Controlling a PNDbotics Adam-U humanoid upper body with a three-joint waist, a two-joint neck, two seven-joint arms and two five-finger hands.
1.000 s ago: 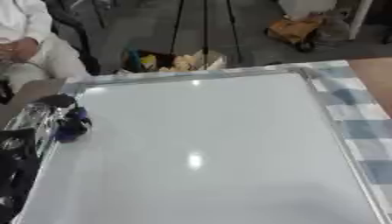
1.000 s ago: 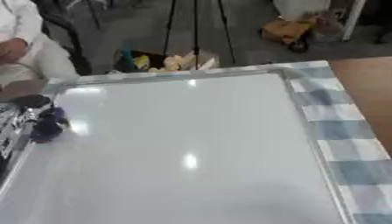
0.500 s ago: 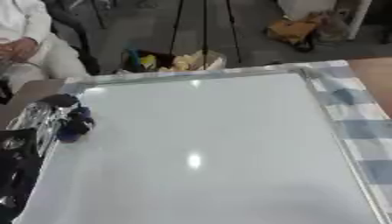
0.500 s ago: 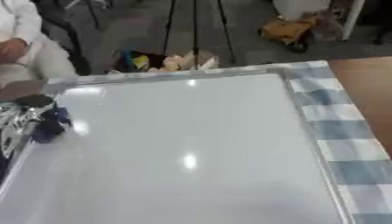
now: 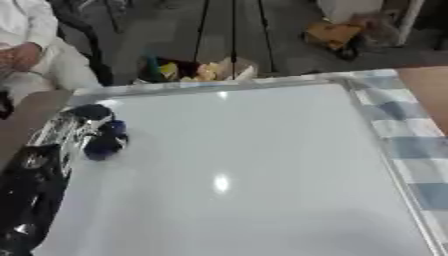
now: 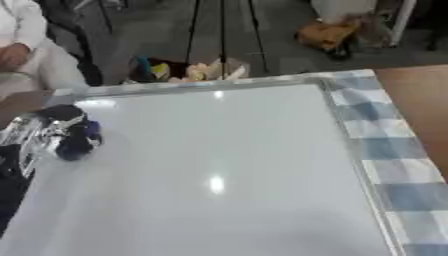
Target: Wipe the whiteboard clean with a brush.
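Wiping step at the left edge of the whiteboard

I have the left hand (image 5: 74,131) at the left edge of the whiteboard (image 5: 254,170), near its far left corner, and its fingers look curled around a dark blue brush (image 5: 105,145) that touches the board surface. The board lies on the desk (image 6: 385,150), which has a checked cloth, and I see no marks on the board, only a light reflection. I judge that the wiping is nearly done. My next move would be a sweep toward the right edge, with the brush kept flat. The right hand is not in view.
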